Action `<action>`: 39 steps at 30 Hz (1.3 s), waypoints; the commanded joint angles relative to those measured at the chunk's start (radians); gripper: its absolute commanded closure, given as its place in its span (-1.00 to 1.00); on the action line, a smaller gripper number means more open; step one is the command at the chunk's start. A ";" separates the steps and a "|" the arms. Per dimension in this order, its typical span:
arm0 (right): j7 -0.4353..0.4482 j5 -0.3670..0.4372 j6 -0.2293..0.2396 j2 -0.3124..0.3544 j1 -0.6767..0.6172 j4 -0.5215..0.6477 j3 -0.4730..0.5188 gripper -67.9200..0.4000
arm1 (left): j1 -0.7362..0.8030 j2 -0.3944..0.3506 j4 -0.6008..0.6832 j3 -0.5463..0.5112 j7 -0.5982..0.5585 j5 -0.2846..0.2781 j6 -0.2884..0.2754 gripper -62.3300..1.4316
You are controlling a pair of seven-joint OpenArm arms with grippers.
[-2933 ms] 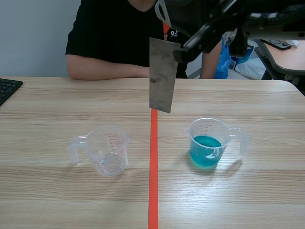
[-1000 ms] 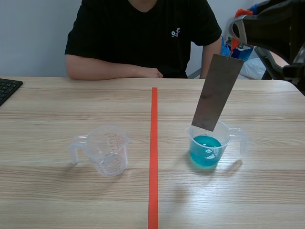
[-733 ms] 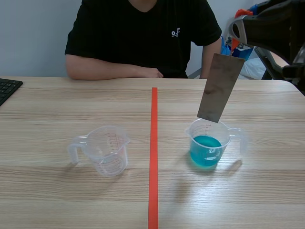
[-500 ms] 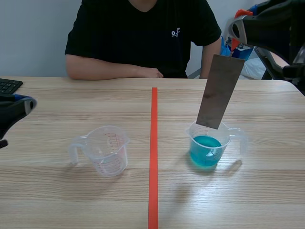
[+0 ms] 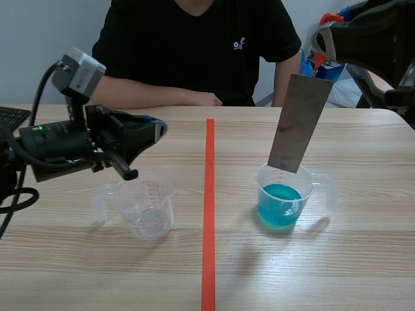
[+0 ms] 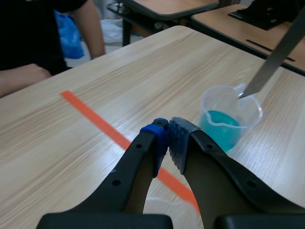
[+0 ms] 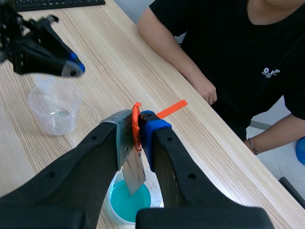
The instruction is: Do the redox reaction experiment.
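Dangling a grey metal strip (image 5: 298,123) at the rim of the cup of blue liquid (image 5: 282,197), right fingers (image 7: 155,131) pinch its orange tag (image 7: 136,117); next, probably holding it still as the left gripper moves across toward it. Left fingers (image 6: 156,140) meet, empty.

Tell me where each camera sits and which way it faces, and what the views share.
Scene view: between the arms, facing across the table toward the person; left gripper near the empty cup, right arm raised at right.
Left wrist view: on the left arm, looking down past its shut fingers toward the blue-liquid cup.
Right wrist view: on the right arm, looking down past the right gripper, shut on the metal strip.
Shared: all three show that cup, the strip's end at its mouth.
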 commanded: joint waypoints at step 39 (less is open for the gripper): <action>-0.005 0.004 0.003 0.005 0.017 0.009 0.002 0.97 | -0.148 0.246 -0.265 0.235 -0.117 0.072 0.056 0.83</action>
